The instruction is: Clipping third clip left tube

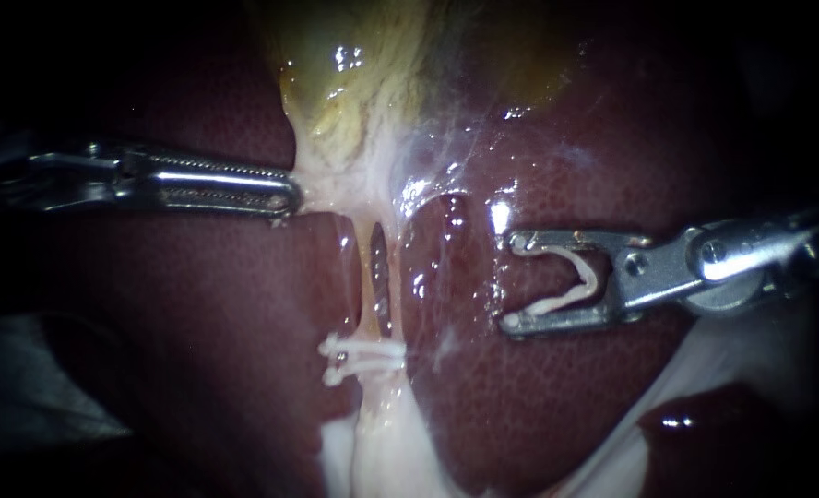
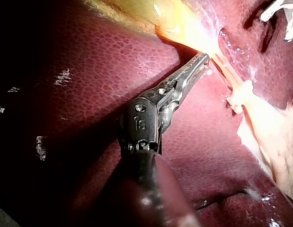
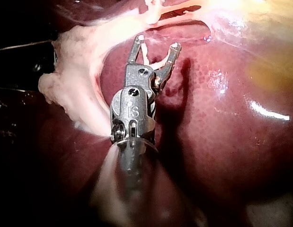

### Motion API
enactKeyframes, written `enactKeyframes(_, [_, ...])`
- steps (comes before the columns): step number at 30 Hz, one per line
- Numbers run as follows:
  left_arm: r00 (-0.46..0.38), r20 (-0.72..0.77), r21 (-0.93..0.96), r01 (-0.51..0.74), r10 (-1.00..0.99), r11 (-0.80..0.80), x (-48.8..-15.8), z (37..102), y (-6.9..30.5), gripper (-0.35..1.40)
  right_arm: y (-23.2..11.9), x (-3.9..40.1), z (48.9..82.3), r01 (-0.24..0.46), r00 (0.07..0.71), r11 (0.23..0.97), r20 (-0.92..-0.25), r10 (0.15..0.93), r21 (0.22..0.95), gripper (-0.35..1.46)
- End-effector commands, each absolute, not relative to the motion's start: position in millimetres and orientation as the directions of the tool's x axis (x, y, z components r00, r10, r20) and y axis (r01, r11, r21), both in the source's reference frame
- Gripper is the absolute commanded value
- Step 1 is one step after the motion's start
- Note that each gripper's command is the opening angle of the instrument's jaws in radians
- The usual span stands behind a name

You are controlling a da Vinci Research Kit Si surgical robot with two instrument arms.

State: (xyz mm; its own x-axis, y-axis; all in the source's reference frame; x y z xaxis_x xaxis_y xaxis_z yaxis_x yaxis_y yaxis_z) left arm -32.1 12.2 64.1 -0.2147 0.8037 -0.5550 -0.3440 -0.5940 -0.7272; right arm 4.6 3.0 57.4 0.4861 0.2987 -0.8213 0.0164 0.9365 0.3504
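1. Left instrument (image 1: 285,195) in from the left, jaws pressed together and pinching the pale tissue (image 1: 336,184) just under the gallbladder (image 1: 363,74). Likely held there to keep the strands below stretched and lifted off the liver (image 1: 197,323).
2. Left tube (image 1: 365,277) stretched downward from that pinched tissue, pale and yellowish, with a narrow dark gap on its right, then a second pale strand. Lying in the cleft between the two liver lobes, so exposed for reach from the side.
3. Two clips (image 1: 363,358) already seated across the lower part of the tube, close together. Bare tube left above them, which looks like the room kept for the third.
4. Right instrument (image 1: 511,282) in from the right, jaws spread wide yet gripping a loaded clip (image 1: 566,297) between them, the clip touching both jaws and itself open. Mouth turned toward the tube, near it but apart, over the right liver lobe.
5. Judged as the approach stage: clip carried and aimed, not yet around the tube.
6. For the next move, mouth to be slid across the bare stretch with only the left tube inside. Risk of catching the second pale strand or liver along with it.
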Motion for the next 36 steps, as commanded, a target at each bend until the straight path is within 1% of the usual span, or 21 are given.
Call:
enactKeyframes(1, [-0.214,-0.554,-0.729,-0.342,0.804,-0.593,-32.0,63.8,12.3,-0.35,3.0,4.7,57.3,0.018,0.486,0.936,-0.821,0.299,0.351,0.5])
enactKeyframes(6, [-0.214,-0.543,-0.74,-0.334,0.812,-0.584,-30.7,61.0,13.1,-0.35,3.1,4.7,57.3,0.02,0.485,0.936,-0.822,0.299,0.353,0.5])
enactKeyframes(10, [-0.194,-0.546,-0.741,-0.342,0.815,-0.578,-29.1,57.8,13.8,-0.35,3.1,4.9,57.4,0.023,0.484,0.935,-0.822,0.3,0.355,0.5])
enactKeyframes(14, [-0.196,-0.557,-0.733,-0.341,0.807,-0.589,-28.5,56.6,13.8,-0.35,2.9,5.8,57.5,0.045,0.476,0.929,-0.826,0.302,0.366,0.5])
enactKeyframes(17, [-0.196,-0.558,-0.732,-0.341,0.806,-0.59,-28.5,56.8,13.8,-0.35,2.5,7.4,57.5,0.062,0.473,0.926,-0.828,0.303,0.374,0.5])
enactKeyframes(19, [-0.196,-0.559,-0.732,-0.341,0.806,-0.59,-28.5,57.0,13.8,-0.35,2.2,8.6,57.6,0.07,0.458,0.925,-0.836,0.302,0.372,0.5])
enactKeyframes(25, [-0.196,-0.559,-0.732,-0.341,0.806,-0.59,-28.5,57.2,13.9,-0.35,2.0,12.1,58.4,0.053,0.433,0.91,-0.831,0.35,0.411,0.5])
enactKeyframes(36, [-0.195,-0.559,-0.73,-0.346,0.806,-0.59,-27.9,57.4,14.3,-0.35,2.0,18.2,61.1,0.063,0.397,0.87,-0.812,0.427,0.489,0.5])
